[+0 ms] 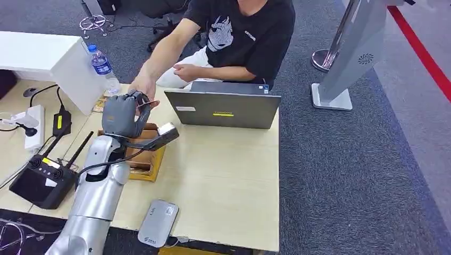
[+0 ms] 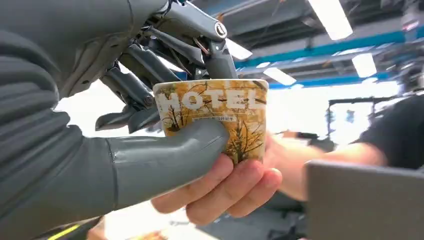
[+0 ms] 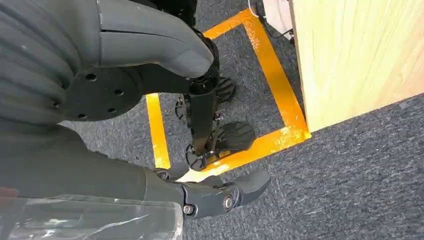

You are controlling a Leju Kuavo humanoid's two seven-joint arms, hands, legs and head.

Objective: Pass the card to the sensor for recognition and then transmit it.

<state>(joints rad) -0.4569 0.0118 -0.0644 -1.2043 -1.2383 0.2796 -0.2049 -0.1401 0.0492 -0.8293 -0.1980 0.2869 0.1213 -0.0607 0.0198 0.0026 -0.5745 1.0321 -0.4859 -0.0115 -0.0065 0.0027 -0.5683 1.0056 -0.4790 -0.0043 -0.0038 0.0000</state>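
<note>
Here the left robot hand (image 2: 150, 125) pinches the HOTEL card (image 2: 215, 117) between thumb and fingers above the tabletop (image 1: 223, 170), a person's hand (image 2: 225, 192) gripping the card's lower edge; the right robot hand (image 3: 165, 100) hangs empty, fingers apart

The pale wooden worktop (image 1: 228, 175) carries an open grey laptop (image 1: 222, 109) at its far edge, a wooden box (image 1: 146, 162) left of centre, and a grey flat device (image 1: 158, 223) at the near edge. A black controller with antennas (image 1: 43, 180), a white power strip (image 1: 33, 125) and a water bottle (image 1: 102, 66) sit along the left side.
</note>
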